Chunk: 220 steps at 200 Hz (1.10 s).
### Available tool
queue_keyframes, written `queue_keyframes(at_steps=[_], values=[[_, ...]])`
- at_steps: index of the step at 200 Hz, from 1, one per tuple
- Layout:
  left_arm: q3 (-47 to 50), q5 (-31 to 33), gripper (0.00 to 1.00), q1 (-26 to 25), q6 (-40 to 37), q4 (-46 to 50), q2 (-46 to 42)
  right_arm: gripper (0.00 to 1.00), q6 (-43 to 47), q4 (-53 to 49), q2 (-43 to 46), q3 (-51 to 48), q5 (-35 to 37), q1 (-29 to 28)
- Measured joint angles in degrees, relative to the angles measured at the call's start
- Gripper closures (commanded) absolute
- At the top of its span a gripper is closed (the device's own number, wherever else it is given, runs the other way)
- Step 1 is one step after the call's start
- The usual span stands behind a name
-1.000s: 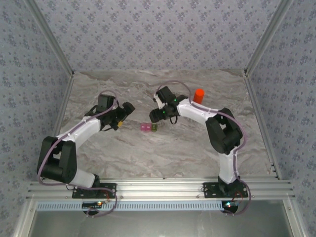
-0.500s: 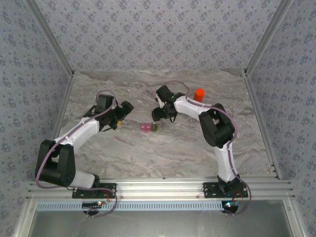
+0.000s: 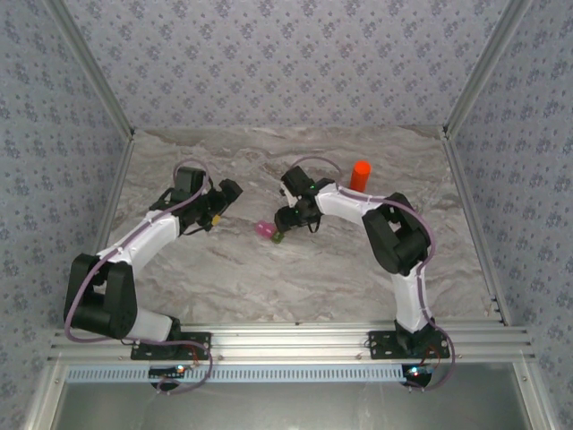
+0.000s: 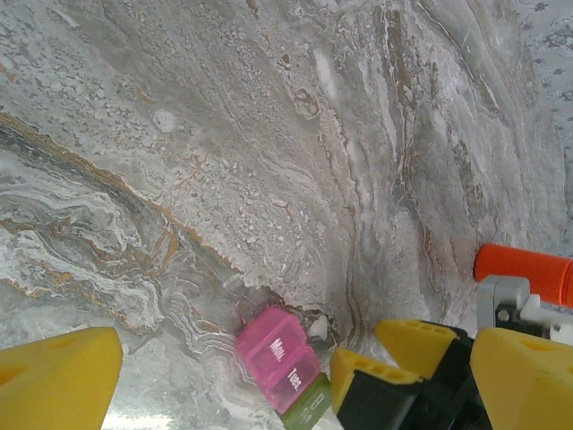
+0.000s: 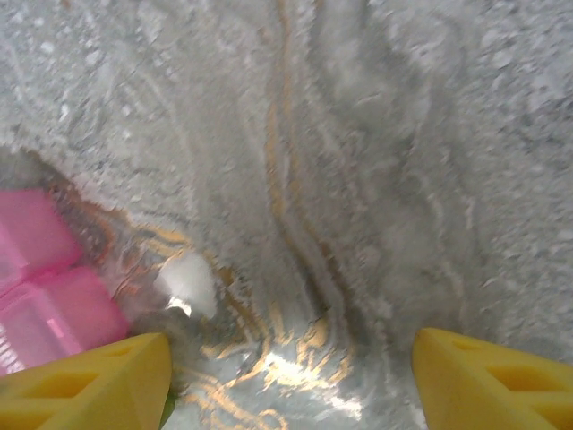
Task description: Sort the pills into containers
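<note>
1. Nearest me are the containers (image 3: 269, 231), the joined pink and olive-green pair. They lie on the marble tabletop (image 3: 295, 287) about midway across, between the two arms and skewed to its edges.
2. My right hand (image 3: 283, 218) is just behind them, tips down by the green end. From the top view I can't tell if it touches.
3. On the right wrist view the fingers (image 5: 89, 376) stand well apart with only bare tabletop between them, gripping nothing. The pink compartment sits off to one side, just past one fingertip and outside the gap.
4. A small white piece (image 5: 188, 279) lies on the tabletop just beside the pink compartment. It looks pill-like, but it's too blurred to be sure.
5. My left hand (image 3: 229, 192) is farther back and to the left, apart from the containers, spread wide and empty. Its wrist view shows the lettered pink lid, with the right hand's yellow fingers just beside the green end.
6. Farthest is the orange bottle (image 3: 360, 173), upright behind the right arm and well apart from the containers.
</note>
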<state>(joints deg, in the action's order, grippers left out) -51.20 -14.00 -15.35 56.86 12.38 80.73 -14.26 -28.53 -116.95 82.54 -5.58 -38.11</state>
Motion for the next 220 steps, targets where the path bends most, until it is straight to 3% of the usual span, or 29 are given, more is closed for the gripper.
queue_keyframes(at_steps=[63, 98, 143, 220], values=[[-1.9, -2.8, 0.00, 1.0, -1.3, 1.7, 0.8, 0.25, -4.3, 0.1, 8.1, -5.5, 0.9, -0.6], [-5.5, -8.1, 0.00, 1.0, -1.8, 2.6, 5.9, 0.16, -10.0, 3.9, 13.7, -9.7, 0.1, -1.2], [-9.3, -11.4, 0.00, -2.0, 0.0, 0.8, 14.8, 0.20, -17.2, 8.8, 13.1, -10.9, -0.4, -3.8], [-9.4, -11.9, 0.00, -5.4, 4.2, -3.0, 16.5, 0.22, -19.8, 10.0, 9.2, -12.7, 1.1, -4.5]])
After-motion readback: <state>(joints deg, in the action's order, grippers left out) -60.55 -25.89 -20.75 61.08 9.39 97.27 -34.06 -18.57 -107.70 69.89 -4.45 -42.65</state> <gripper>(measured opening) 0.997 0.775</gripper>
